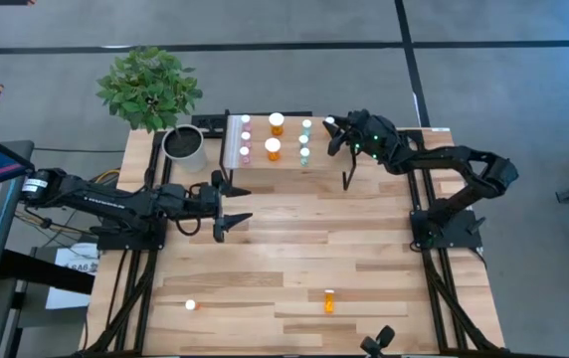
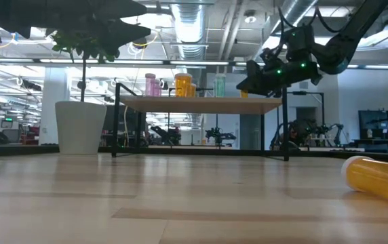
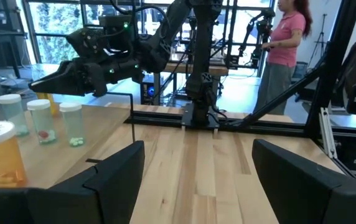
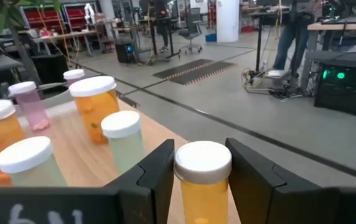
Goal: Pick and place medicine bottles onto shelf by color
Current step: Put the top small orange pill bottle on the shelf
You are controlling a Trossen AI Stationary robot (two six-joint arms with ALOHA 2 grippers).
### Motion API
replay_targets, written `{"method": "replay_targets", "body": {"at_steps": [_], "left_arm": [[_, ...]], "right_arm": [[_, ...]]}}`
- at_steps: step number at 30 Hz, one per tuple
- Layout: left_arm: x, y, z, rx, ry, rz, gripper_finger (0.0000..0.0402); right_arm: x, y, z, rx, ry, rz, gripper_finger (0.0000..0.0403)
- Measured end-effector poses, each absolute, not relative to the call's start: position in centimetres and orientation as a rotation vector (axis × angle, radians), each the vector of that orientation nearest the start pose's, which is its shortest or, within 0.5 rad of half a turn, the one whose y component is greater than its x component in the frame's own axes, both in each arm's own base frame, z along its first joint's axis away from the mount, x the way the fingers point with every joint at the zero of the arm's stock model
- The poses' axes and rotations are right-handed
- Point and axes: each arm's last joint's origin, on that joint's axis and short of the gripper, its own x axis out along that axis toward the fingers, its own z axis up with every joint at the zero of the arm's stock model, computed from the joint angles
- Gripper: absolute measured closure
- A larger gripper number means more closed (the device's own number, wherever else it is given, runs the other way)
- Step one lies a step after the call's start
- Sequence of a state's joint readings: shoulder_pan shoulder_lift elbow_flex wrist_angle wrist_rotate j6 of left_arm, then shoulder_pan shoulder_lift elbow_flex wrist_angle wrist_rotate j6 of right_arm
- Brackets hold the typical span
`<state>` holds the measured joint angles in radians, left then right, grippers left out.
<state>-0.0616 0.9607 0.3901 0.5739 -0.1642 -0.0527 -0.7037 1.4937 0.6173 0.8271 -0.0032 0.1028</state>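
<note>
The shelf (image 1: 289, 137) stands at the table's far side. It bears pink bottles (image 1: 246, 136) on its left, two larger orange ones (image 1: 275, 135) in the middle and pale green ones (image 1: 305, 140) on its right. My right gripper (image 1: 334, 129) reaches level over the shelf's right end, shut on a small orange bottle (image 4: 203, 186) with a white cap. Another orange bottle (image 1: 329, 300) lies on its side near the table's front edge. A white-capped bottle (image 1: 191, 305) stands at the front left. My left gripper (image 1: 233, 204) waits open left of centre. My right gripper holds the small orange bottle between its two fingers (image 4: 159, 174), one on each side of the white cap (image 4: 203, 163) and upper body. The fingers come level from the table's right side. The bottle is upright; whether its base rests on the shelf top (image 2: 248, 103) I cannot tell.
A grey-white plant pot (image 1: 183, 146) with a leafy plant stands left of the shelf. The nearest green bottle (image 4: 123, 140) stands close beside the held one. A person (image 3: 284, 43) stands in the room beyond the table.
</note>
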Motion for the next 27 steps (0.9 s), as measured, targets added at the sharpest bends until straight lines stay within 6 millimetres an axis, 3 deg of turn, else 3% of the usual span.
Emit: {"method": "replay_targets", "body": {"at_steps": [10, 21, 27], "left_arm": [[20.4, -0.8, 23.8, -0.053, -0.006, 0.103, 0.0116], [20.4, -0.8, 23.8, -0.053, -0.006, 0.102, 0.0116], [20.4, -0.8, 23.8, -0.053, -0.005, 0.102, 0.0116]], "right_arm": [[22.8, -19.3, 21.2, 0.117, 0.018, -0.702, 0.0236], [22.9, -19.0, 21.4, 0.124, 0.018, -0.692, 0.0188], [22.3, -18.1, 22.6, 0.131, 0.036, -0.682, 0.0172]]}}
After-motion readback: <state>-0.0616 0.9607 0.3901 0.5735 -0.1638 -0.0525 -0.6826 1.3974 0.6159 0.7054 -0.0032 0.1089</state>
